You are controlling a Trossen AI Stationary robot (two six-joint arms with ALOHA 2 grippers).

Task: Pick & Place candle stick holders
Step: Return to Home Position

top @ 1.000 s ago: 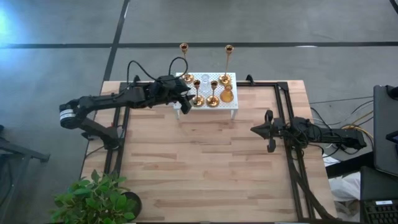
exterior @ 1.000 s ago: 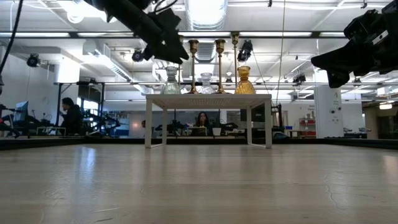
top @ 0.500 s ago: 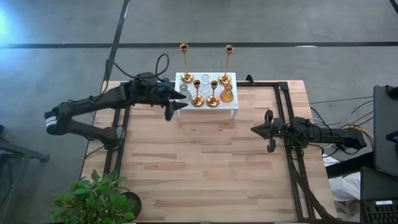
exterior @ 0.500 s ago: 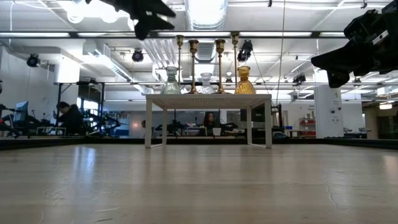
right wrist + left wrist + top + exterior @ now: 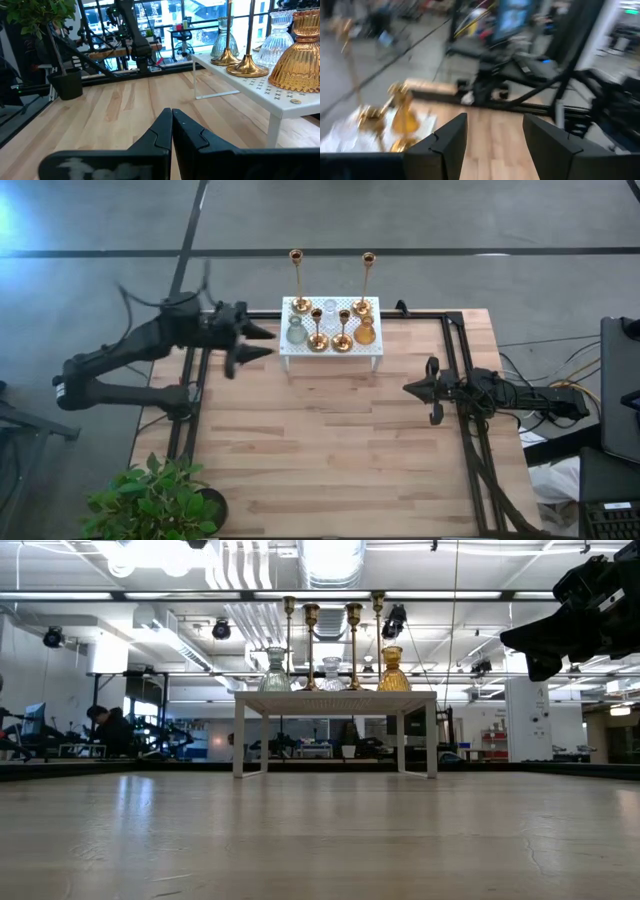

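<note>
All the candle stick holders stand on their bases on the white perforated stand at the table's far edge. Two tall brass sticks are at its back. Two short brass ones are in front. The grey-green glass, clear glass and amber glass stand among them. My left gripper hangs open and empty, left of the stand and clear of it. My right gripper rests shut at the table's right side.
A potted plant sits at the table's near left corner. Black frame rails run along the table's sides. Bare wood lies between the stand and the near edge. People sit in the room beyond.
My left gripper has drawn back from over the grey-green glass holder toward the table's left edge and risen out of the low view. It has tipped from slanting down to nearly level and stayed open and empty. The holders have kept their places on the stand.
</note>
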